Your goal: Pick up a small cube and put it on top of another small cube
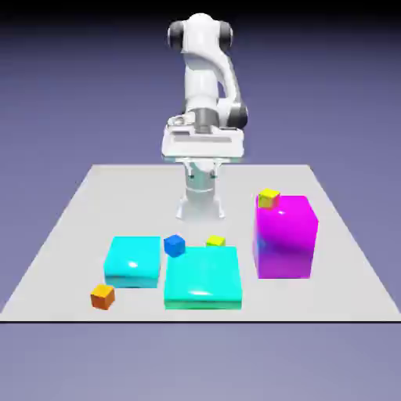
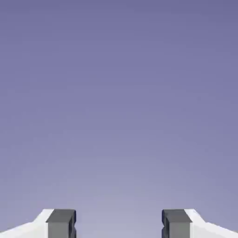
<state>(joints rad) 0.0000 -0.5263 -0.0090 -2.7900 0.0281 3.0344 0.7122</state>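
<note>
Fingers [image 2: 119, 223] wide, empty; we could mis-stack the orange cube [image 1: 102, 297], since the yellow cube [image 1: 215, 241] behind the wide cyan block [image 1: 203, 274] has a lookalike [image 1: 269, 198].

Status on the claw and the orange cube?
Claw open, nothing between the tips. Orange cube unpicked, on the table near its front edge. Nothing on top of it; smaller cyan block close behind.
</note>
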